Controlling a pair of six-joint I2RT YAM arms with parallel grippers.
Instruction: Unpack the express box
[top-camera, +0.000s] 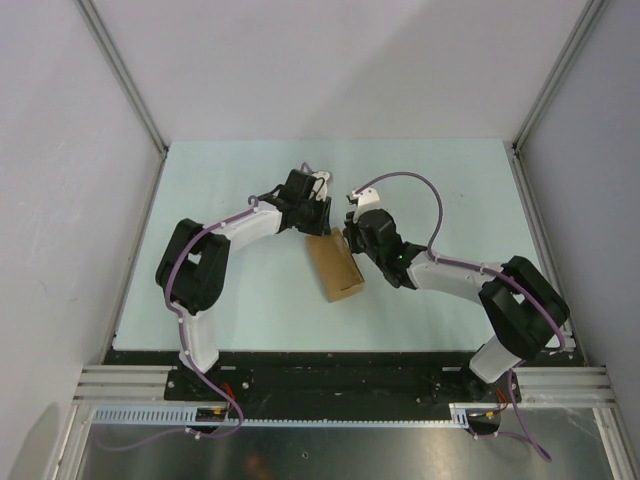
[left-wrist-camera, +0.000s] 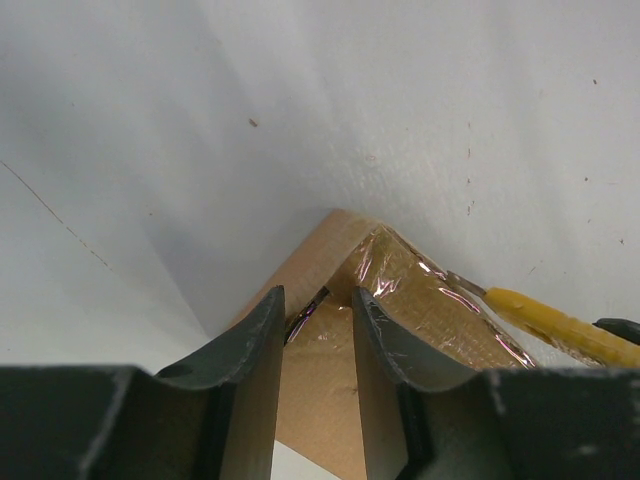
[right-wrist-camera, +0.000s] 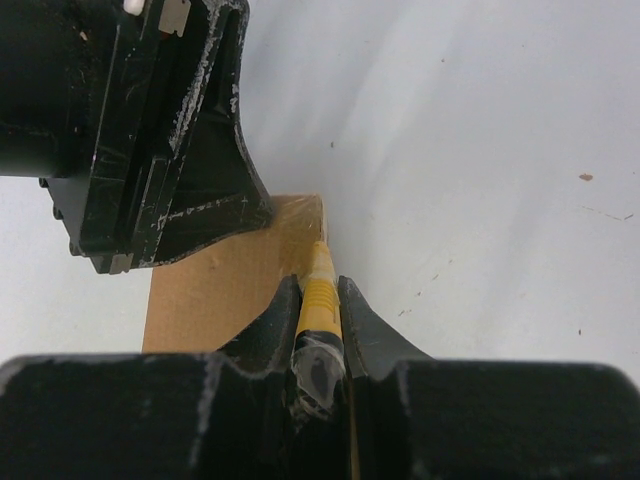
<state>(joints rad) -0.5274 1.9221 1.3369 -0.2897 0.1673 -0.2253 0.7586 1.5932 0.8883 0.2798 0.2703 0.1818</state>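
The express box (top-camera: 337, 270), a flat brown carton sealed with clear tape, lies at the table's middle. It also shows in the left wrist view (left-wrist-camera: 430, 315) and the right wrist view (right-wrist-camera: 205, 300). My left gripper (top-camera: 314, 218) is at the box's far end, its jaws (left-wrist-camera: 318, 300) a little apart with the box's corner between them. My right gripper (top-camera: 351, 238) is shut on the yellow-and-black utility knife (right-wrist-camera: 320, 305). The knife's tip lies at the taped far corner of the box (left-wrist-camera: 550, 325). The left gripper's black body (right-wrist-camera: 150, 130) is close beside the knife.
The pale green table (top-camera: 240, 180) is walled by white panels (top-camera: 60, 200) on the left, right and back. A black and metal rail (top-camera: 330, 385) runs along the near edge at the arm bases.
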